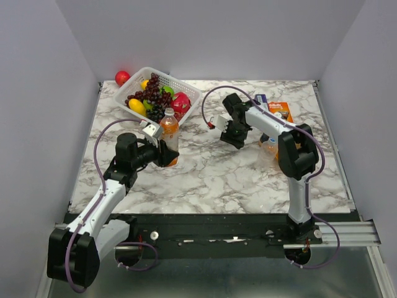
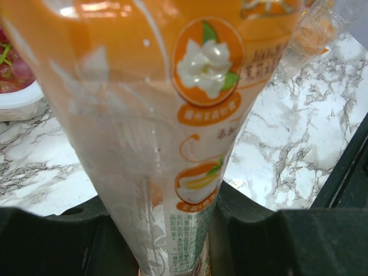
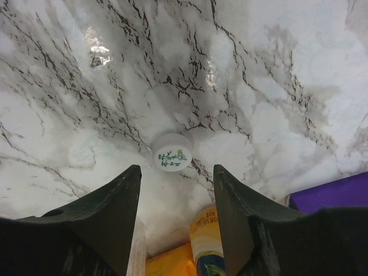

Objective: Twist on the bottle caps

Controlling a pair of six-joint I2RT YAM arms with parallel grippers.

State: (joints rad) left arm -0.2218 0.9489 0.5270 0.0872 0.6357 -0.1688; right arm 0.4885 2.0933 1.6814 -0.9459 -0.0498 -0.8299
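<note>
My left gripper (image 1: 162, 153) is shut on the lower part of an upright orange-drink bottle (image 1: 169, 129). In the left wrist view the bottle's orange label (image 2: 172, 115) fills the frame between my fingers (image 2: 253, 230). My right gripper (image 1: 233, 134) points down at the table, open and empty. In the right wrist view a white cap (image 3: 172, 152) with green print lies on the marble just ahead of the gripper (image 3: 177, 172). A clear bottle (image 1: 268, 149) stands by the right arm. A second orange-labelled bottle (image 3: 207, 244) shows below the right fingers. The other caps are out of view.
A white basket (image 1: 186, 89) of fruit stands at the back left, with a red apple (image 1: 122, 77) beside it. An orange packet (image 1: 278, 109) and a purple item (image 1: 260, 98) lie at the back right. The clear bottle also shows in the left wrist view (image 2: 313, 29).
</note>
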